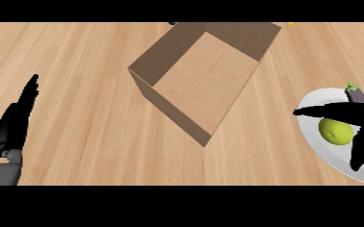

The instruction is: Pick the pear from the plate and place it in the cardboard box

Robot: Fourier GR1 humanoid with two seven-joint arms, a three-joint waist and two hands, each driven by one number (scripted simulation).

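A yellow-green pear [335,131] lies on a white plate [313,102] at the right edge of the head view. My right hand [334,110] hovers over the plate with its fingers and thumb spread to either side of the pear, not closed on it. A small purple eggplant [354,94] sits at the plate's far side. The open cardboard box [202,77] stands in the middle of the wooden counter, turned at an angle, with nothing inside. My left hand [18,115] rests at the left edge, fingers straight and pointing up.
A small yellow object [291,23] and a dark object [172,23] peek in at the counter's far edge behind the box. Bare wooden counter lies between the box and the plate and to the box's left.
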